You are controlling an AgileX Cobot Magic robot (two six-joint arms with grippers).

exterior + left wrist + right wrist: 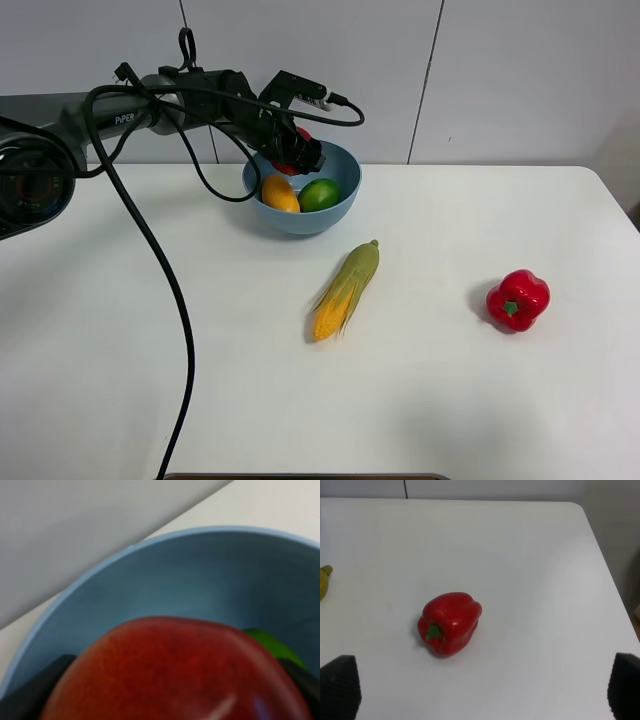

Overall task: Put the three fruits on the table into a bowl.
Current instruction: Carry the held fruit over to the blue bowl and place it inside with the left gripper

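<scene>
From the high camera, the left gripper (296,152) hangs over the back rim of the bowl (340,205), clenched around the pomegranate (302,136), which shows only as a bit of red among the black fingers. Inside the bowl lie the mango (280,193) and, touching it, the lime (319,194). On the table (120,400), the corn (347,289) lies in front of the bowl, and the pepper (518,299) sits well apart to the right.

In the left wrist view, the pomegranate (175,672) fills the foreground, gripped between dark fingers (35,690), above the bowl's blue inside (175,580); a sliver of lime (272,645) peeks out behind it.

In the right wrist view, the right gripper (482,690) is spread wide with nothing between its tips, above the table (545,555). The pepper (450,623) lies beyond it, and the corn's tip (324,580) shows at the frame edge.
</scene>
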